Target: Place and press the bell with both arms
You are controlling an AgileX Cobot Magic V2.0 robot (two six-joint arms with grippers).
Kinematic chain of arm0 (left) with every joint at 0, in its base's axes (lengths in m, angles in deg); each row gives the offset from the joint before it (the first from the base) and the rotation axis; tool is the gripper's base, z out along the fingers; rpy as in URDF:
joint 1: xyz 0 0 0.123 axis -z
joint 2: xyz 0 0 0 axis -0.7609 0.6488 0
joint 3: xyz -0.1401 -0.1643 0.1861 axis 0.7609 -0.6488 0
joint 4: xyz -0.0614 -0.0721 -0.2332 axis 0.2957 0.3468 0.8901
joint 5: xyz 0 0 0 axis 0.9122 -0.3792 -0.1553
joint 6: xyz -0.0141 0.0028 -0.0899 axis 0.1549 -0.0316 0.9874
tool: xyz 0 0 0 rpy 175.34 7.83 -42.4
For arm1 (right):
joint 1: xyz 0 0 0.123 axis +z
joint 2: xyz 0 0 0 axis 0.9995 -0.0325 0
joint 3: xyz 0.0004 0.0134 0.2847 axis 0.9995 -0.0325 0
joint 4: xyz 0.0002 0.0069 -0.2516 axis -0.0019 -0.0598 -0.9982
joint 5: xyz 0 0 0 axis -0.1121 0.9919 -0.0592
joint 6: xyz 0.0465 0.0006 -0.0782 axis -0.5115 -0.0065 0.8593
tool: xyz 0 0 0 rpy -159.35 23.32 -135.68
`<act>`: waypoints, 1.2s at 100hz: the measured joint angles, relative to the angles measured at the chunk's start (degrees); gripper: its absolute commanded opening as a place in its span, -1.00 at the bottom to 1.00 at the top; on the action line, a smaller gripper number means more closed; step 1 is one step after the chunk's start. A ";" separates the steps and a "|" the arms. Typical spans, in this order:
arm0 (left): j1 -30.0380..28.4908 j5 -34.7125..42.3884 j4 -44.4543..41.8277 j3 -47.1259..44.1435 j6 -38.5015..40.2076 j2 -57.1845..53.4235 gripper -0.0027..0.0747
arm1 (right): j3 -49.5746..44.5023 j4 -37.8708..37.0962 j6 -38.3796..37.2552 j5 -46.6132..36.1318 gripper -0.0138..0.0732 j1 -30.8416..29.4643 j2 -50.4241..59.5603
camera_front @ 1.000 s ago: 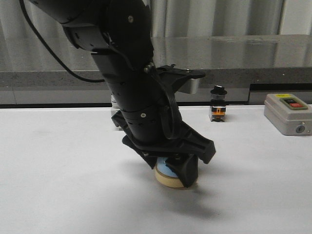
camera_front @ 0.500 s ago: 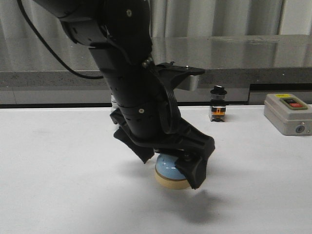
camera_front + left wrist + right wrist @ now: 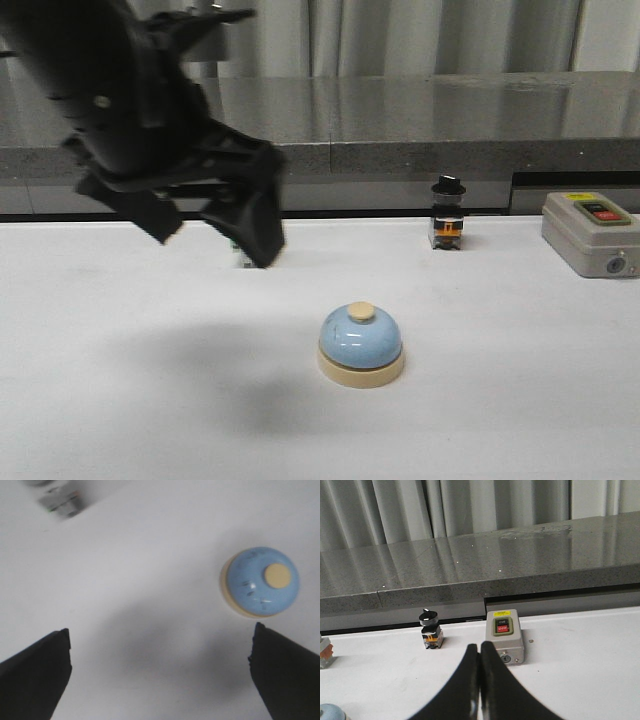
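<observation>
The bell (image 3: 361,345), a light-blue dome with a cream base and cream button, stands upright and alone on the white table (image 3: 520,400). My left gripper (image 3: 210,228) is open and empty, raised above the table to the left of the bell and behind it. In the left wrist view the bell (image 3: 261,582) lies off to one side, beyond one finger (image 3: 285,675), not between the jaws. My right gripper (image 3: 480,649) is shut and empty, out of the front view. The bell's edge (image 3: 327,711) shows in a corner of the right wrist view.
A grey box with red and green buttons (image 3: 590,232) sits at the far right, also in the right wrist view (image 3: 504,635). A black-knobbed switch (image 3: 447,213) stands at the back. Another small switch (image 3: 60,502) sits beyond the left gripper. A grey ledge (image 3: 450,150) runs behind the table.
My left gripper has let go of the bell, opened wide and risen up and to the left. The bell stays where it was set on the table.
</observation>
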 measured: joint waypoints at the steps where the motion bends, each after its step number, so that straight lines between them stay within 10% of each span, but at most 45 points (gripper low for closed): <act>1: -0.37 0.23 0.00 -0.39 0.00 -0.86 0.85 | 0.00 0.00 0.00 0.00 -0.83 0.00 0.00; 53: -26.36 7.71 1.15 -18.85 1.43 -34.07 0.73 | 0.00 0.00 0.00 0.00 -0.83 0.00 0.00; 104: -27.00 8.84 -0.26 -23.86 1.41 -53.62 -0.99 | 0.00 0.00 0.00 0.00 -0.83 0.00 0.00; 120: -27.00 8.72 -0.63 -23.95 1.41 -53.88 -0.99 | 0.00 0.00 0.00 0.00 -0.83 0.00 0.00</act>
